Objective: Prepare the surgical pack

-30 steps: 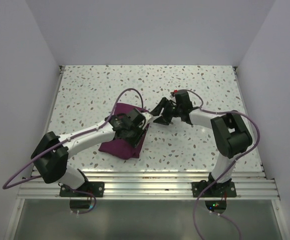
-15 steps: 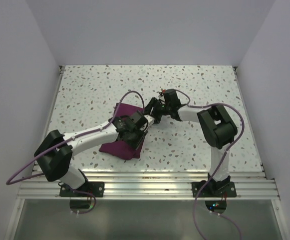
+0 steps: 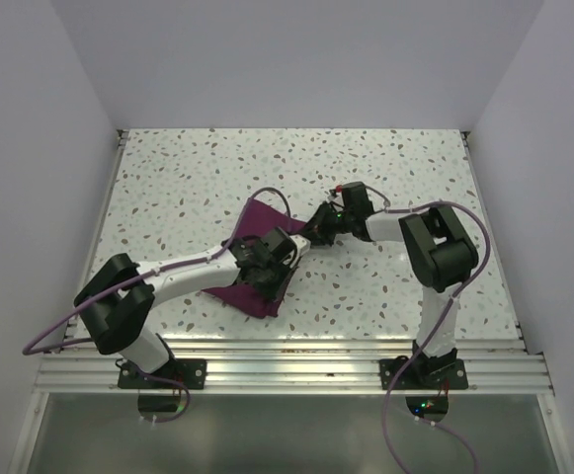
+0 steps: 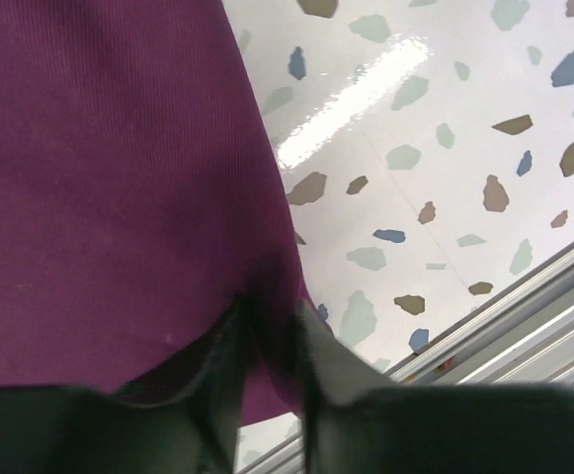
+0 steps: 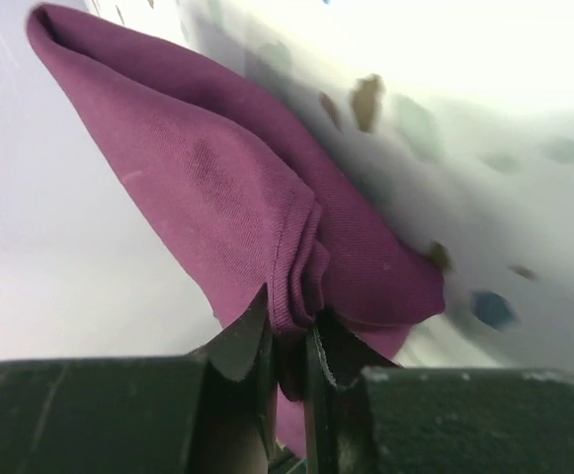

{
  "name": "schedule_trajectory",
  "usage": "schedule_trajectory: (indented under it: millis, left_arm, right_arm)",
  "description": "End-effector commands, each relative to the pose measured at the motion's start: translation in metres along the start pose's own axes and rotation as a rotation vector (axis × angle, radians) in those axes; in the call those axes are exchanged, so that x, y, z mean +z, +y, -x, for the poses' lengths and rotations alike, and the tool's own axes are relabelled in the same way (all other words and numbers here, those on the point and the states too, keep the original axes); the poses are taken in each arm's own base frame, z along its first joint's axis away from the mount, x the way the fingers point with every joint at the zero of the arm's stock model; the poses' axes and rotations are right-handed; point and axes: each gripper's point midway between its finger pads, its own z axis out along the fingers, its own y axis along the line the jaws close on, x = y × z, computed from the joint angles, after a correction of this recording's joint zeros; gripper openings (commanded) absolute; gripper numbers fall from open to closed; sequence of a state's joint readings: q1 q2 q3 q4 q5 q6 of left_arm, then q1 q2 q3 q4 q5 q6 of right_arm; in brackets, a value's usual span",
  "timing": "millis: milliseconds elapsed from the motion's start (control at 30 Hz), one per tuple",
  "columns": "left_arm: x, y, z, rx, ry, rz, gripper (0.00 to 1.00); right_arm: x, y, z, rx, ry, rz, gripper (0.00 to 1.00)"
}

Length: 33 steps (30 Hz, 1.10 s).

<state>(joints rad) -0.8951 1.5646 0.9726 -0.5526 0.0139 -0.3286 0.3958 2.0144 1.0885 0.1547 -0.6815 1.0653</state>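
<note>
The surgical pack [image 3: 258, 214] is a folded deep purple cloth lying left of the table's middle, mostly under my left arm. My left gripper [image 3: 279, 259] sits at its right edge. In the left wrist view the cloth [image 4: 109, 178] fills the left side, and the left gripper [image 4: 270, 321] is part open with the cloth's edge between its fingers. My right gripper [image 3: 317, 228] reaches in from the right at the cloth's right corner. In the right wrist view the right gripper [image 5: 288, 326] pinches a bunched hem, and the cloth [image 5: 217, 178] hangs raised off the table.
An aluminium rail [image 3: 296, 360] runs along the table's near edge, and it shows close by in the left wrist view as the rail [image 4: 524, 326]. White walls close in the left, back and right sides. A purple cable [image 3: 267, 195] loops over the cloth.
My right gripper came down onto the cloth's corner and closed on it. My left gripper narrowed onto the right edge and slid slightly right. The cloth's right side is drawn up.
</note>
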Motion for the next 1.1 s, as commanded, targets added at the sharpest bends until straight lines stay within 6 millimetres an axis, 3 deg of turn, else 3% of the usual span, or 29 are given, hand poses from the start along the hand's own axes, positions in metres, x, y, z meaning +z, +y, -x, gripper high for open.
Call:
schedule_trajectory:
  millis: [0, 67, 100, 133, 167, 267, 367, 400, 467, 600, 667, 700, 733, 833, 867, 933, 1067]
  left_arm:
    - [0.012, -0.010, -0.017, 0.016, 0.070, -0.047, 0.37]
    - [0.014, -0.012, -0.017, 0.028, 0.076, -0.058, 0.46]
    - [0.012, -0.015, -0.010, 0.034, 0.063, -0.065, 0.48]
    - [0.008, -0.019, -0.008, 0.034, 0.062, -0.084, 0.49]
    - [0.004, -0.021, -0.005, 0.037, 0.052, -0.092, 0.51]
    - [-0.025, -0.033, 0.024, 0.027, -0.041, -0.138, 0.55]
    - [-0.045, -0.039, 0.040, 0.022, -0.104, -0.167, 0.55]
    - [-0.050, -0.042, 0.049, 0.023, -0.131, -0.178, 0.54]
    - [-0.053, -0.045, 0.057, 0.025, -0.154, -0.194, 0.48]
    - [-0.044, -0.049, 0.070, 0.004, -0.178, -0.239, 0.37]
    - [-0.033, -0.051, 0.065, -0.004, -0.144, -0.248, 0.28]
    - [-0.028, -0.051, 0.065, -0.007, -0.141, -0.252, 0.26]
    - [-0.023, -0.053, 0.061, -0.014, -0.129, -0.265, 0.21]
    - [-0.002, -0.048, 0.039, -0.071, -0.065, -0.282, 0.12]
    - [0.006, -0.042, 0.024, -0.105, -0.030, -0.276, 0.11]
    - [0.013, -0.039, 0.016, -0.128, -0.018, -0.281, 0.10]
    - [0.026, -0.028, -0.012, -0.173, 0.064, -0.257, 0.06]
  right_arm:
    - [-0.022, -0.036, 0.017, -0.001, -0.076, -0.050, 0.03]
    - [-0.029, -0.056, 0.014, 0.031, -0.078, -0.052, 0.03]
    - [-0.032, -0.054, 0.013, 0.020, -0.069, -0.018, 0.05]
    - [-0.035, -0.056, 0.014, 0.025, -0.069, -0.001, 0.11]
    - [-0.037, -0.059, 0.006, 0.023, -0.047, 0.011, 0.31]
    - [-0.051, -0.052, -0.013, 0.003, 0.019, 0.015, 0.50]
    - [-0.073, -0.035, -0.019, -0.096, 0.024, -0.014, 0.61]
    - [-0.084, -0.034, -0.030, -0.085, 0.049, -0.051, 0.62]
    - [-0.094, -0.026, -0.030, -0.158, 0.046, -0.072, 0.63]
    - [-0.112, -0.010, -0.030, -0.210, 0.056, -0.112, 0.62]
    - [-0.110, 0.006, -0.023, -0.238, 0.054, -0.056, 0.59]
    - [-0.107, 0.011, -0.022, -0.227, 0.062, -0.028, 0.56]
    - [-0.102, 0.018, -0.018, -0.222, 0.086, 0.008, 0.47]
    - [-0.091, 0.036, 0.000, -0.257, 0.080, 0.069, 0.36]
    - [-0.080, 0.029, 0.002, -0.231, 0.117, 0.074, 0.27]
    - [-0.073, 0.030, 0.009, -0.234, 0.137, 0.090, 0.17]
    - [-0.051, -0.002, 0.008, -0.175, 0.188, 0.061, 0.10]
